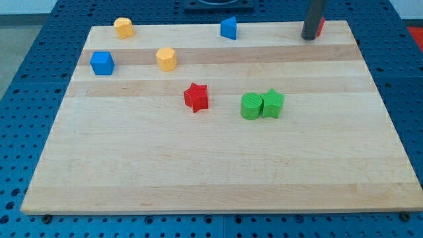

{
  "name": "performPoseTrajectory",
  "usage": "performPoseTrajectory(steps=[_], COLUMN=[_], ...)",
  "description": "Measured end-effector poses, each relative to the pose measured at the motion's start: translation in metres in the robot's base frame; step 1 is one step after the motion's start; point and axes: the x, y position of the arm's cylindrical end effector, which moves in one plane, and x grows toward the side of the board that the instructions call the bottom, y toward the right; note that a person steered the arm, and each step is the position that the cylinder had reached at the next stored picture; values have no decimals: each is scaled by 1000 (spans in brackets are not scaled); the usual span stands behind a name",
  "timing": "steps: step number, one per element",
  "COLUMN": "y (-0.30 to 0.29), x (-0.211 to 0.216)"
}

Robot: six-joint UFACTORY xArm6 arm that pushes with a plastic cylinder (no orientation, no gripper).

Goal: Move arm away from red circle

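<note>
My dark rod comes down at the view's top right, and my tip (308, 38) rests on the board near its top edge. A red block (320, 27), the red circle, sits right behind the rod on its right side; only a thin red sliver shows, the rest is hidden by the rod. My tip appears to touch it or stand right beside it.
On the wooden board (211, 172): a red star (196, 96) at centre, a green cylinder (251, 106) touching a green star (272, 103), a yellow block (166, 59), another yellow block (123, 28), a blue cube (102, 63), a blue block (229, 28) at the top.
</note>
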Motion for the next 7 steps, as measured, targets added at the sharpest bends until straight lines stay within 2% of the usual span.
performPoseTrajectory(steps=[1, 2, 4, 7], y=[0, -3, -11, -75], x=[8, 37, 57, 118])
